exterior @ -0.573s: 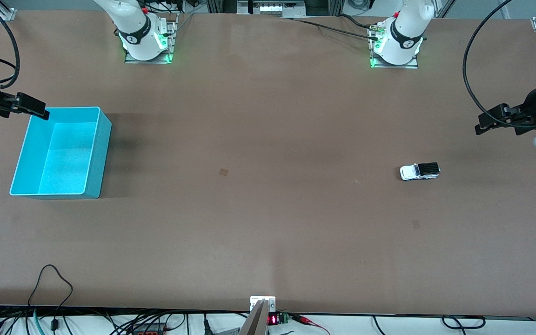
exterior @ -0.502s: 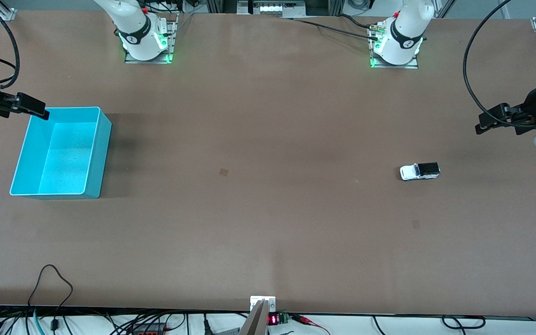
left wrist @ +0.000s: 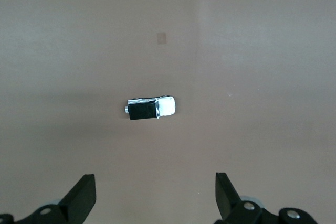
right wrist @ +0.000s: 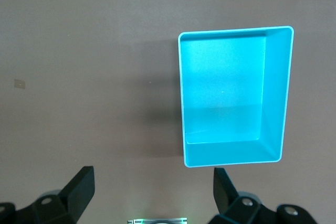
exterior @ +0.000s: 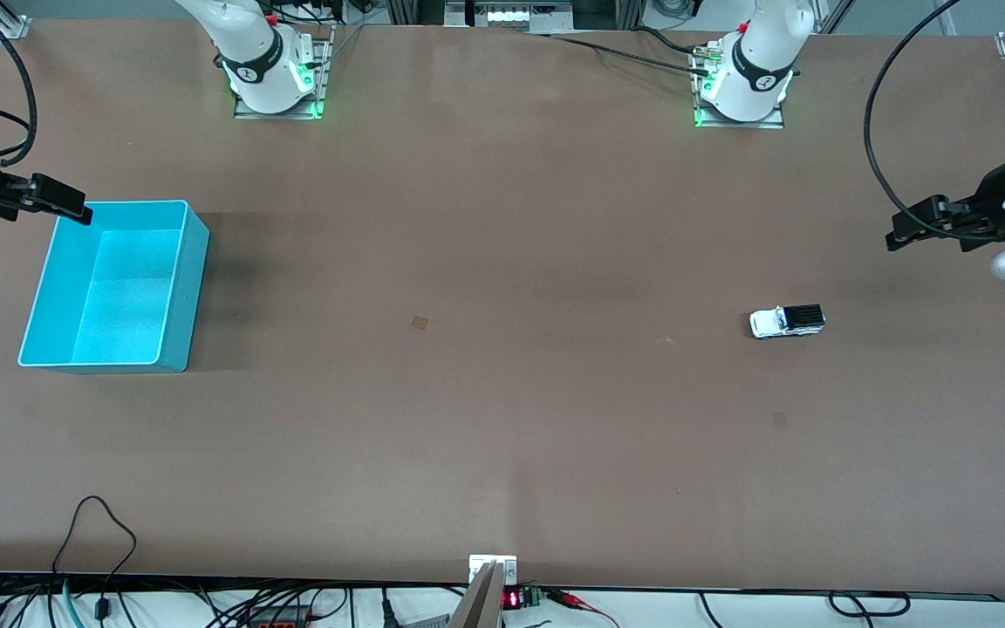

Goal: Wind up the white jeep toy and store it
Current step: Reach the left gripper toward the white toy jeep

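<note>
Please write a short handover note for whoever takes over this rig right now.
Left pincer: open, holding nothing, up in the air at the left arm's end of the table.
Right pincer: open, holding nothing, over the corner of the turquoise bin.
White jeep toy: on the table toward the left arm's end, untouched.
Done: nothing.
Left: grasp, wind and store the jeep.
</note>
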Available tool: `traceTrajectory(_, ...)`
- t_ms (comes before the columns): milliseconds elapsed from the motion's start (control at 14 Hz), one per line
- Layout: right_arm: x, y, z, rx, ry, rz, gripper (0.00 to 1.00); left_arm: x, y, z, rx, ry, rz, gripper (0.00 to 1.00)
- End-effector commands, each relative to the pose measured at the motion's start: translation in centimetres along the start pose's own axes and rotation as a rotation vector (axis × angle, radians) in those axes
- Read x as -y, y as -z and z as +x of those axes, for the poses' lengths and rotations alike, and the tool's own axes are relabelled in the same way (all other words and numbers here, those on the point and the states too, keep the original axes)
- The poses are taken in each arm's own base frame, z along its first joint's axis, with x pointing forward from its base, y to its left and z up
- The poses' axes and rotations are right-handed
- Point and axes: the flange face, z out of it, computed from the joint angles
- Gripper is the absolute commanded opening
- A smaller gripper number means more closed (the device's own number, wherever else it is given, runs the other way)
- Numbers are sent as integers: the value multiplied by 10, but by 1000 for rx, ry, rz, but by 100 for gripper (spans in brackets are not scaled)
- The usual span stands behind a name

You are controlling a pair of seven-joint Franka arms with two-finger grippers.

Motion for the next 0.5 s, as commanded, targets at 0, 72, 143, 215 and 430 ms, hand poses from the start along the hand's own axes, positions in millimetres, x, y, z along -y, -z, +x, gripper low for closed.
traceTrajectory(0, -3, -9, 7, 17, 8, 11, 100, -8, -44, 4, -2, -24, 21, 100)
traceTrajectory(72, -2, -12, 8, 23, 10, 11, 100, -14, -67, 8, -2, -35, 20, 100)
traceTrajectory(143, -2, -14, 9, 28, 10, 11, 100, -16, -82, 9, 0, -40, 22, 100)
traceTrajectory(215, -2, -15, 10, 30, 12, 12, 100, -15, -101, 12, 20, -68, 27, 100)
traceTrajectory(430, -2, -23, 14, 46, 10, 10, 100, -9, -162, 18, 45, -210, 60, 100)
